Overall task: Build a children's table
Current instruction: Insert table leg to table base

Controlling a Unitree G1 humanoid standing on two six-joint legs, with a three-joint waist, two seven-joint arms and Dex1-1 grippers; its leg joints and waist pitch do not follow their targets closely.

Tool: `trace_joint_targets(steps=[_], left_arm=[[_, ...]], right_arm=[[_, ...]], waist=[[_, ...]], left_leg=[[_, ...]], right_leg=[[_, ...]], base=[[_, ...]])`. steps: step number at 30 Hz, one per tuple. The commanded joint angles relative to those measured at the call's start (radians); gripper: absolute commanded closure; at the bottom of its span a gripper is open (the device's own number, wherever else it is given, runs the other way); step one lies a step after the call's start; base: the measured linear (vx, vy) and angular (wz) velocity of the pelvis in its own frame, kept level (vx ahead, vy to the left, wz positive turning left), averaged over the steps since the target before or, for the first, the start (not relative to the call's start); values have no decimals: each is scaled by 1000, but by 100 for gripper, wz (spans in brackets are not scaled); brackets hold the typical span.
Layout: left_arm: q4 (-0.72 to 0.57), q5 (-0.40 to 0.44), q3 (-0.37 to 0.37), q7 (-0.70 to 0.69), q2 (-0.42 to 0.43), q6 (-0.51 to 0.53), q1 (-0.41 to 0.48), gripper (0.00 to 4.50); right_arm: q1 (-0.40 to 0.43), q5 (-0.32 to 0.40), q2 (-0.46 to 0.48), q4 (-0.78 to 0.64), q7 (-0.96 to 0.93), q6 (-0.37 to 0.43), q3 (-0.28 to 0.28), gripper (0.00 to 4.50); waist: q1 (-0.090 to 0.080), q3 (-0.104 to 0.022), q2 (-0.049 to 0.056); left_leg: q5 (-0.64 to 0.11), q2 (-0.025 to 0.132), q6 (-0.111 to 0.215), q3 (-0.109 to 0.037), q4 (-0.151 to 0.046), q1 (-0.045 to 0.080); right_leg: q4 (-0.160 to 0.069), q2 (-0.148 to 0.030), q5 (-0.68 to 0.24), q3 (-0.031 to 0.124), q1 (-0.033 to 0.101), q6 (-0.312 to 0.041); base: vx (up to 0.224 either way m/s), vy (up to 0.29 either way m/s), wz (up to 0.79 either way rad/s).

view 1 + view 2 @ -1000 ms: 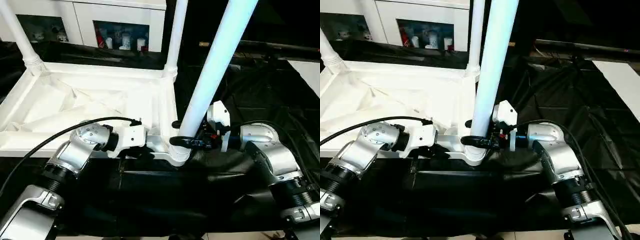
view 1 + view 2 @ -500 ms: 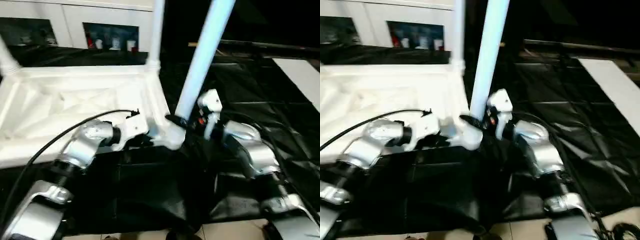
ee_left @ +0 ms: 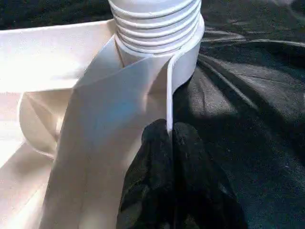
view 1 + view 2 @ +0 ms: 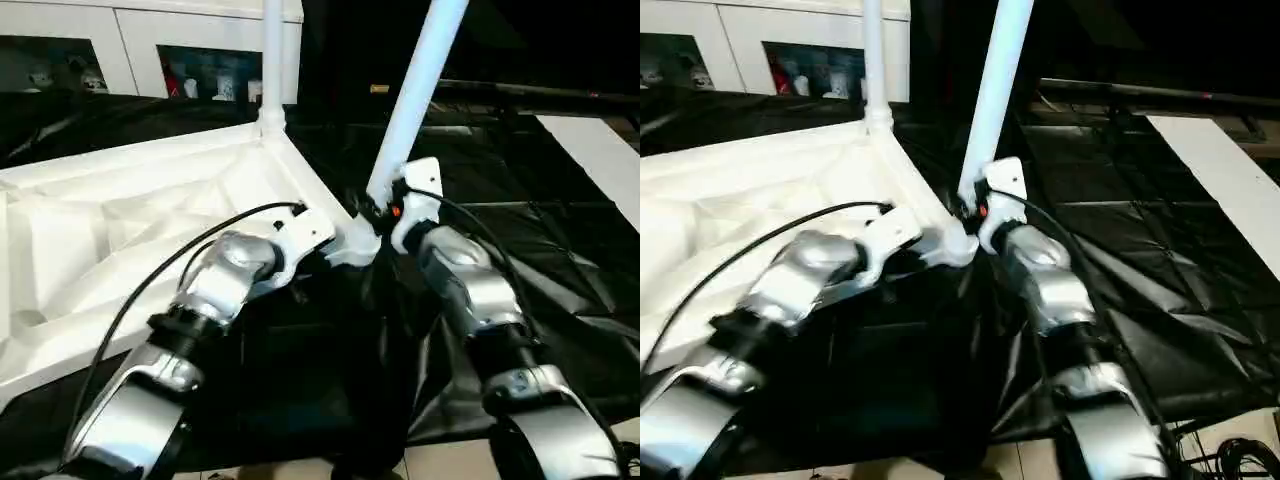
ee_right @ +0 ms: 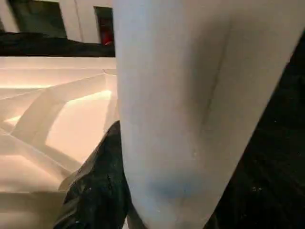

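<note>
The tabletop [image 4: 120, 230], a square of white moulded plastic, is seen lying upside down on black sheeting [image 4: 560, 250], its ribbed underside facing up and its near corner directed toward the robot. Two legs are counted in the head views. The far leg [image 4: 271, 60], a smooth white tube, is seated upright in the corner socket at about 12 o'clock of the scene, its long axis vertical. The near leg [image 4: 415, 95], likewise tubular and white, rises from the near corner socket [image 4: 352, 245] with its long axis tilted toward 1 o'clock. In the left wrist view the base of this leg is shown as a stack of ridged rings [image 3: 155, 24] resting in the round socket. The left gripper [image 3: 170, 138] is clenched on the thin edge of the tabletop just beside that socket, a black finger [image 3: 152, 157] on either side of the rim. The right gripper [image 4: 375, 212] is closed around the lower part of the near leg, one black finger [image 5: 102, 186] being visible against the tube. A flat white board [image 4: 600, 150] lies at 2 o'clock, well apart, and white cabinets [image 4: 150, 40] stand behind.
</note>
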Motion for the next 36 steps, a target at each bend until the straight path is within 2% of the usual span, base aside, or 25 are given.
trace_joint_targets(steps=[1,5,9,10,11,13,15,16,17,19,20,22,23,24,26,27,28,29,30,31,32,36], left_arm=[[78,58,-18,53,11,66,27,450],[74,52,-21,51,18,57,27,450],[73,44,-25,41,23,36,29,450],[67,40,-25,36,25,33,31,450],[61,38,-29,29,30,27,31,450],[57,38,-33,23,35,22,31,450],[48,38,-34,17,40,24,32,450],[42,37,-35,12,42,26,32,450],[31,32,-34,0,48,24,32,450],[27,30,-36,-11,54,13,32,450],[25,29,-37,-16,57,7,32,450],[21,29,-39,-24,65,-10,33,450],[16,29,-41,-31,71,-19,34,450],[4,26,-49,-52,85,-66,39,450],[-4,21,-51,-64,91,-75,44,450],[-27,13,-61,-101,110,-124,57,450],[-41,8,-65,-120,121,-133,65,450],[-48,8,-67,-127,127,-140,69,450],[-76,1,-70,-155,147,-165,83,450],[-76,1,-70,-155,147,-165,83,450],[-95,-10,-68,-178,161,-221,94,450],[-147,-67,-62,-271,189,-333,128,450]], right_arm=[[74,-47,-2,179,-51,88,4,270],[59,-48,4,180,-39,66,3,270],[50,-20,13,164,5,39,-13,270],[49,-13,12,153,19,35,-15,270],[43,-3,7,136,36,25,-22,235],[36,6,1,125,48,18,-29,200],[32,11,-4,115,61,15,-31,192],[30,14,-9,107,70,12,-32,180],[23,24,-22,82,104,10,-36,180],[19,28,-32,65,132,9,-36,180],[18,30,-37,56,143,9,-36,168],[16,37,-46,35,171,10,-39,168],[17,44,-53,18,192,12,-39,144],[23,55,-67,-19,226,17,-40,137],[28,64,-75,-38,251,21,-38,128],[46,79,-100,-88,318,34,-24,128],[58,84,-118,-116,357,42,-12,110],[65,86,-129,-132,380,45,-5,97],[95,90,-174,-188,467,45,23,97],[95,90,-174,-188,467,45,23,97],[121,97,-211,-231,538,41,44,97],[176,110,-295,-298,703,28,90,97]], waist=[[-1,-7,20],[-3,-5,18],[-2,-7,16],[-1,-8,16],[-1,-8,17],[0,-11,18],[2,-18,19],[9,-24,21],[6,-26,16],[9,-25,14],[11,-22,18],[14,-25,20],[14,-25,19],[18,-26,19],[18,-26,20],[17,-27,19],[17,-28,21],[17,-28,21],[16,-30,20],[18,-30,20],[17,-32,19],[24,-35,14]], left_leg=[[-461,77,-18,-55,-105,7],[-477,77,-16,-58,-105,5],[-460,79,-9,-56,-106,3],[-448,80,-7,-55,-106,3],[-434,80,-6,-53,-107,0],[-405,82,-2,-50,-106,0],[-345,82,4,-43,-100,-2],[-252,84,16,-39,-96,-10],[-186,82,38,-32,-90,-9],[-162,78,67,-23,-82,-8],[-137,76,91,-24,-80,-20],[-101,79,102,-21,-77,-18],[-88,78,105,-21,-77,-18],[-63,77,119,-20,-74,-19],[-37,79,131,-19,-71,-20],[-28,79,137,-19,-71,-20],[0,81,152,-19,-68,-22],[0,81,152,-19,-68,-22],[19,81,168,-17,-63,-19],[25,81,173,-16,-62,-18],[33,82,180,-16,-61,-17],[34,81,192,-13,-55,-16]], right_leg=[[-88,-89,-509,49,-12,-131],[-91,-91,-539,49,-14,-118],[-92,-92,-528,52,-14,-116],[-91,-92,-510,53,-13,-122],[-88,-92,-486,53,-11,-130],[-84,-91,-437,54,-8,-146],[-76,-89,-336,54,0,-182],[-61,-91,-197,53,12,-213],[-52,-84,-101,48,16,-242],[-52,-86,-82,50,15,-259],[-53,-92,-104,50,23,-272],[-49,-91,-84,49,24,-278],[-47,-89,-72,48,25,-281],[-42,-87,-43,46,27,-287],[-36,-87,-12,45,29,-294],[-35,-86,-3,45,30,-297],[-28,-87,41,43,33,-302],[-28,-87,41,43,33,-302],[-23,-83,76,42,34,-311],[-22,-84,87,42,35,-311],[-20,-85,97,42,35,-318],[-18,-82,82,41,34,-321]], base=[[0,0,0],[0,0,0],[0,0,0],[0,0,0],[0,0,0],[0,0,0],[0,0,0],[0,0,0],[0,0,0],[0,0,0],[0,0,0],[0,0,0],[0,0,0],[0,0,0],[0,0,0],[0,0,0],[0,0,0],[0,0,0],[0,0,0],[0,0,0],[0,0,0],[0,0,0]])
